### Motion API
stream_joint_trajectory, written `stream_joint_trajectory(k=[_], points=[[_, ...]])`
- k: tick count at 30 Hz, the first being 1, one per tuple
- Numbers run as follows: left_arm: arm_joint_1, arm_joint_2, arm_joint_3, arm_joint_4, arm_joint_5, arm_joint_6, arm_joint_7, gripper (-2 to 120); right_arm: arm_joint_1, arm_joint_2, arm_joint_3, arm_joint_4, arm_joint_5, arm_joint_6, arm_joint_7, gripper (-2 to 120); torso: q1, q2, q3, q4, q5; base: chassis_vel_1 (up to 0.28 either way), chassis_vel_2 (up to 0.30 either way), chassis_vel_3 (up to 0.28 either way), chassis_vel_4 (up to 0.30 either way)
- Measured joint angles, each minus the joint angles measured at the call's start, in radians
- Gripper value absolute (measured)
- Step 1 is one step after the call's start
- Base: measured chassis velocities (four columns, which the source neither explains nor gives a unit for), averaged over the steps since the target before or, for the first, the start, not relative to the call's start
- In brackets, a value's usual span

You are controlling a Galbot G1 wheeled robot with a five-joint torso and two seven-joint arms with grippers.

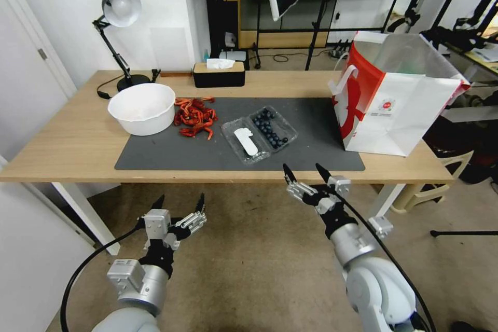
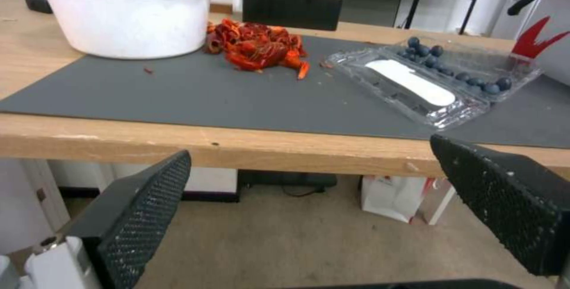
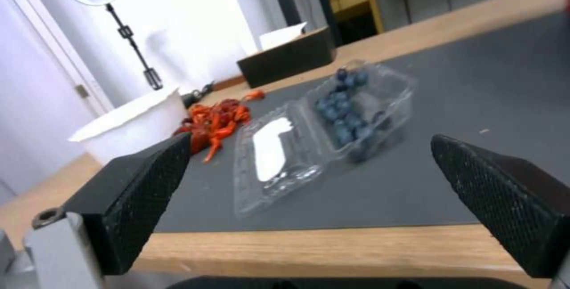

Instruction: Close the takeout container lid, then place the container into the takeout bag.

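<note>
Two big things sit on my table: the bag standing at the right end, and the box lying open on the mat, lid flat beside the blueberries. My left gripper and right gripper hang before the table edge, fingers spread wide, holding nothing.

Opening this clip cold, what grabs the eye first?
The takeout bag, standing open at the table's right end. Next, the red crayfish pile beside the white bowl, then the takeout container lying open mid-mat, blueberries in one half.
</note>
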Motion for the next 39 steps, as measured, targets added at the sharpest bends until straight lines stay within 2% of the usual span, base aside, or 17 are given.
stream_joint_trajectory(k=[2,8,19,30,39], points=[[0.0,-0.002,-0.001,0.002,0.0,0.0,0.001,100,0.014,-0.006,-0.009,-0.008,0.028,-0.014,0.012,100,0.0,0.0,0.0,-0.0002,0.0,0.0,0.0,0.0,0.0],[0.004,-0.012,-0.02,0.012,0.0,-0.005,0.004,100,0.135,-0.028,-0.074,-0.068,0.241,-0.119,0.137,100,0.0,0.0,0.0,0.0,0.0,0.0,0.0,0.0,0.0],[0.01,-0.02,-0.043,0.025,-0.006,-0.014,0.005,100,0.303,-0.031,-0.145,-0.139,0.448,-0.281,0.346,100,0.0,0.0,0.0,0.0,0.0,0.0,0.0,0.0,0.0],[0.012,-0.032,-0.05,0.032,-0.016,-0.017,0.009,100,0.384,-0.024,-0.15,-0.175,0.5,-0.385,0.47,100,0.0,0.0,0.0,0.0,0.0,0.0,0.0,0.0,0.0],[0.017,-0.038,-0.059,0.029,-0.019,-0.017,0.015,100,0.418,-0.025,-0.151,-0.213,0.514,-0.413,0.491,100,0.0,0.0,0.0,0.0,0.0,0.0,0.0,0.0,0.0]])
